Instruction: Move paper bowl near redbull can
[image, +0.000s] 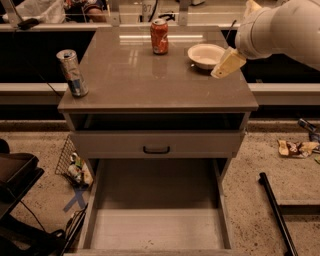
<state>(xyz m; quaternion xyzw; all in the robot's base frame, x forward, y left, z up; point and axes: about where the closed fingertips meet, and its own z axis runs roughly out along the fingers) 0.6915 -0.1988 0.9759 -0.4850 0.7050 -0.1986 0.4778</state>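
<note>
The off-white paper bowl (206, 54) sits at the back right of the grey cabinet top (150, 85). The redbull can (72, 73), slim, silver and blue, stands upright at the left edge of the top, far from the bowl. My gripper (227, 63) hangs from the white arm (280, 30) at the upper right, just right of the bowl and slightly in front of it, above the top's right side. It holds nothing that I can see.
An orange-red soda can (159, 36) stands upright at the back centre, left of the bowl. Below the top, one drawer (156, 145) is closed and the bottom drawer (155, 220) is pulled open. A wire basket (72, 162) and litter lie on the floor.
</note>
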